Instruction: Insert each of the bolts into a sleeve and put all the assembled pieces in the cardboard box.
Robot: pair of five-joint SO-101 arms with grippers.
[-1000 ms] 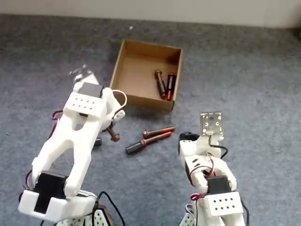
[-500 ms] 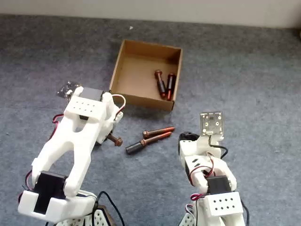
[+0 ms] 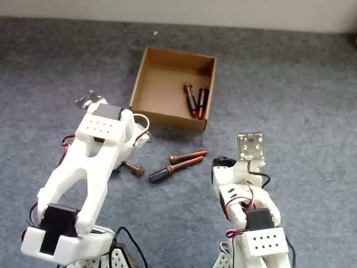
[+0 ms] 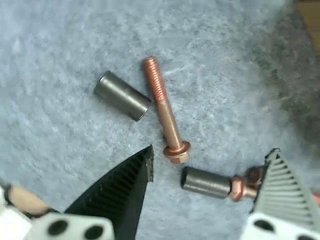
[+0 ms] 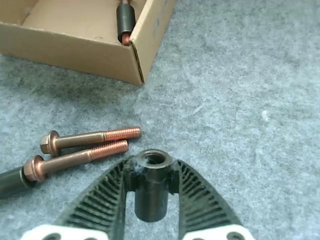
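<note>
1 high camera looks down; 2 close wrist cameras share its loose bolts (image 3: 188,155)

cardboard box (image 3: 170,119) on grey table (image 3: 290,89) | inside, by its right wall: assembled piece (image 3: 191,99) just beside second assembled piece (image 3: 202,101) | before the box: bare bolt (image 3: 188,154) alongside bolt with loose sleeve at its head | loose bolt (image 3: 133,167) partly under left arm (image 3: 95,162) | right arm (image 3: 245,195) near these two bolts, not touching

The grey counter (image 3: 290,84) carries a cardboard box (image 3: 170,119). Near it lie an upper bolt (image 3: 188,155) and a lower bolt (image 3: 186,163), with a dark sleeve (image 3: 158,175) at the latter's head. A third bolt (image 4: 162,112) lies beside a loose sleeve (image 4: 121,95).
</note>
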